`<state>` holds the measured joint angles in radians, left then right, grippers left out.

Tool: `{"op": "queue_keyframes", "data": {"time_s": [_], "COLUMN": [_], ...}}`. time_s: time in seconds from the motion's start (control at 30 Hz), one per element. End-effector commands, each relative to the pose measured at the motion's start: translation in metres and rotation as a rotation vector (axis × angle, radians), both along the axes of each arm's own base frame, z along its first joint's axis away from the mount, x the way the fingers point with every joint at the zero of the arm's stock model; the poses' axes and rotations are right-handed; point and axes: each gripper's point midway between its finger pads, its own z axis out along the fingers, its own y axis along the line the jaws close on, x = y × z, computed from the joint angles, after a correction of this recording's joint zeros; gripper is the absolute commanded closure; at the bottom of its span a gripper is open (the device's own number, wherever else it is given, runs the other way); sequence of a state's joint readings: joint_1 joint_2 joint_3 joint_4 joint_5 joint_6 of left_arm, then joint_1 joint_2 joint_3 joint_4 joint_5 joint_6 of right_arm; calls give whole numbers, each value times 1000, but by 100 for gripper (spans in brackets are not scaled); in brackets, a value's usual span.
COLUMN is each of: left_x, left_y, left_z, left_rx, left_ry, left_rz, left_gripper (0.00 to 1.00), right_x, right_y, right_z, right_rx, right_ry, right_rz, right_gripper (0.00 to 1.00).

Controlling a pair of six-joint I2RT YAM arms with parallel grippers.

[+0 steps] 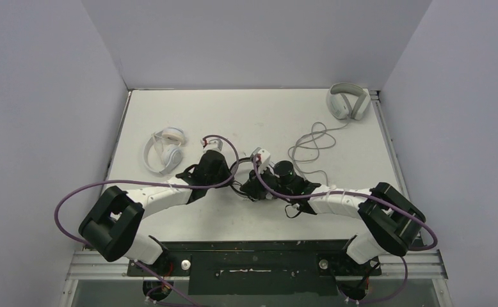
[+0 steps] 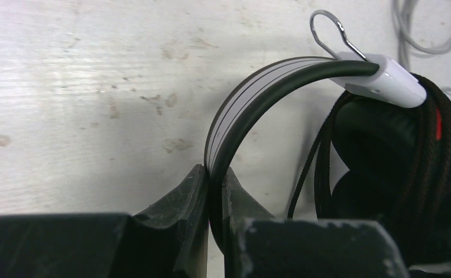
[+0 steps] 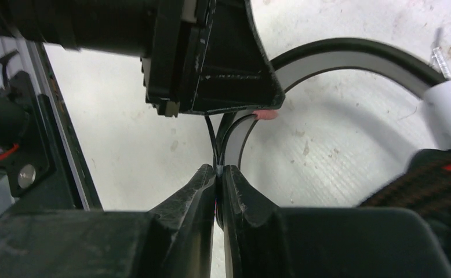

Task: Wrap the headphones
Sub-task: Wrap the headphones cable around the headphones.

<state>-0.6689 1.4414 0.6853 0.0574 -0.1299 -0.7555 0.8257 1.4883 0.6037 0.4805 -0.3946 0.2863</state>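
The left gripper (image 2: 214,174) is clamping almost fully closed on the thin headband of the black-and-white headset (image 2: 269,81). The headset's dark ear cup is sitting at the right of the left wrist view with the black cable (image 2: 423,150) looping around it. The right gripper (image 3: 218,172) is pinching a strand of that cable just beside the headband. In the top view the headset is sitting mid-frame on the table (image 1: 233,115), with the white on-ear headphones (image 1: 164,151) lying at left and the light grey over-ear headphones (image 1: 347,101) at upper right.
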Motion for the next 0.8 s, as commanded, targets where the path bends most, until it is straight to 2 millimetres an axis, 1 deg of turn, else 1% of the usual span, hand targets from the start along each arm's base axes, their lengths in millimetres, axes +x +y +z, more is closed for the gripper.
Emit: {"op": "queue_keyframes", "data": {"time_s": [0.0, 0.07, 0.1, 0.13, 0.23, 0.33, 0.5, 0.6, 0.7, 0.73, 0.77], "left_x": [9, 9, 9, 10, 10, 10, 8, 7, 6, 6, 6], "left_y": [8, 8, 8, 7, 6, 6, 7, 7, 6, 7, 6], "left_z": [6, 5, 5, 6, 5, 5, 5, 5, 5, 6, 7], "left_rx": [31, 31, 30, 29, 30, 32, 33, 29, 24, 23, 21], "left_ry": [-34, -33, -33, -32, -29, -29, -28, -24, -22, -23, -26], "left_rz": [20, 18, 18, 15, 11, 5, 4, 8, 4, 5, 5], "left_gripper": [100, 100, 100, 100, 100, 100, 100, 100, 100, 100, 100], "right_x": [34, 37, 37, 37, 38, 50, 75, 76, 73, 76, 78], "right_y": [15, 16, 17, 18, 17, 7, -21, -31, -38, -42, -45], "right_z": [52, 46, 43, 40, 34, 35, 52, 66, 80, 82, 79], "right_rx": [161, 146, 136, 125, 99, 57, 42, 88, 157, 162, 140], "right_ry": [-61, -37, -25, -19, -16, -29, -77, -119, -156, -168, -159], "right_rz": [-75, -80, -79, -74, -72, -151, -371, -424, -446, -474, -491], "right_gripper": [90, 93, 98, 100, 100, 100, 100, 100, 100, 100, 100]}}
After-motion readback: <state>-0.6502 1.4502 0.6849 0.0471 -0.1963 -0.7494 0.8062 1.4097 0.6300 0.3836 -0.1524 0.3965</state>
